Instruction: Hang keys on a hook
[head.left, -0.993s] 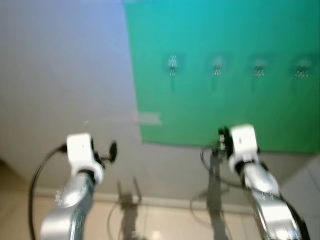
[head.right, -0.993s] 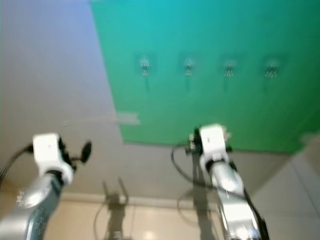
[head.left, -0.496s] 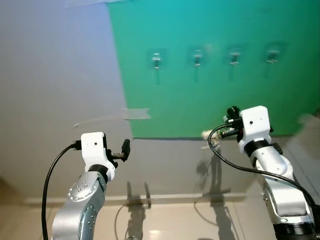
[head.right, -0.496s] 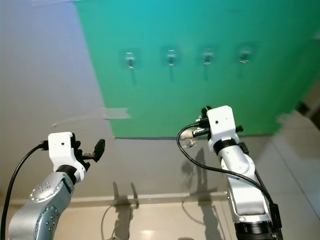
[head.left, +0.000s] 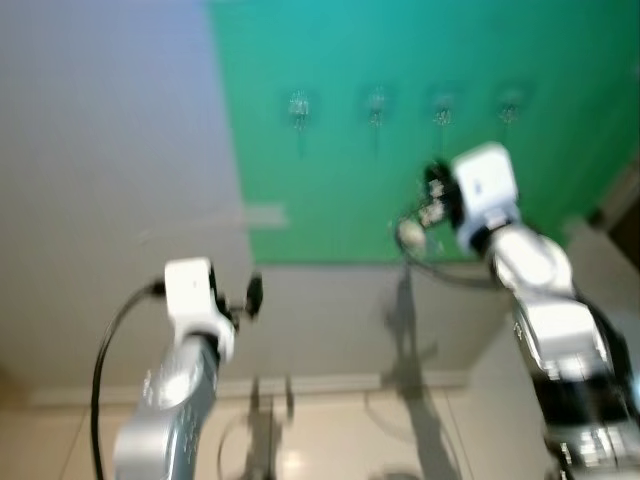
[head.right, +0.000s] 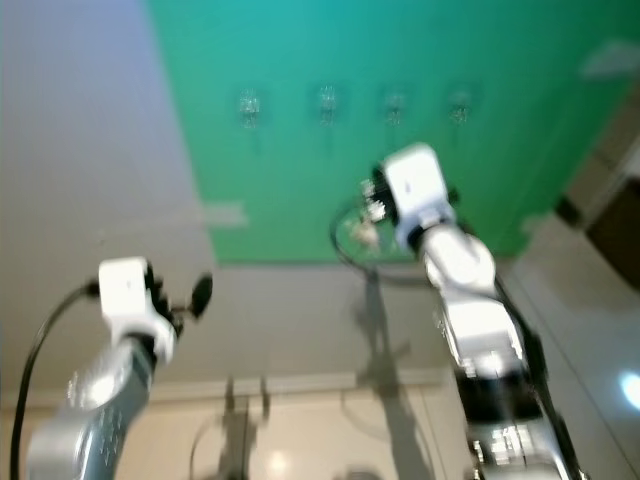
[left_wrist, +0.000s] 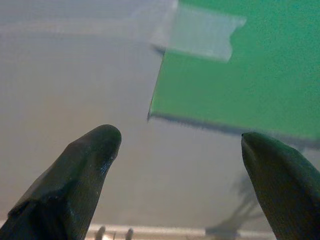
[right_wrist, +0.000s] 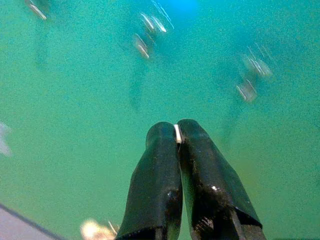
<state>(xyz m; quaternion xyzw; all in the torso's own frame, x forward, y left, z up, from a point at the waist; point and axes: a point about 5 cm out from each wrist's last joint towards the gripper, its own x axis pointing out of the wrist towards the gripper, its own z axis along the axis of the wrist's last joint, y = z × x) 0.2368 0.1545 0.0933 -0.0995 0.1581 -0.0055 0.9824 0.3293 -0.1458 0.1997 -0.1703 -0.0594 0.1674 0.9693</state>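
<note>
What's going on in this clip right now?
The robot faces a green panel carrying a row of four hooks. Its right gripper is raised toward them, fingers pinched shut on a thin key ring, with keys dangling below. The left gripper hangs open lower down. Nothing is hung yet.

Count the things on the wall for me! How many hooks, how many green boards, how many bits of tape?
Hooks: 4
Green board: 1
Tape strips: 3
Total: 8
</note>
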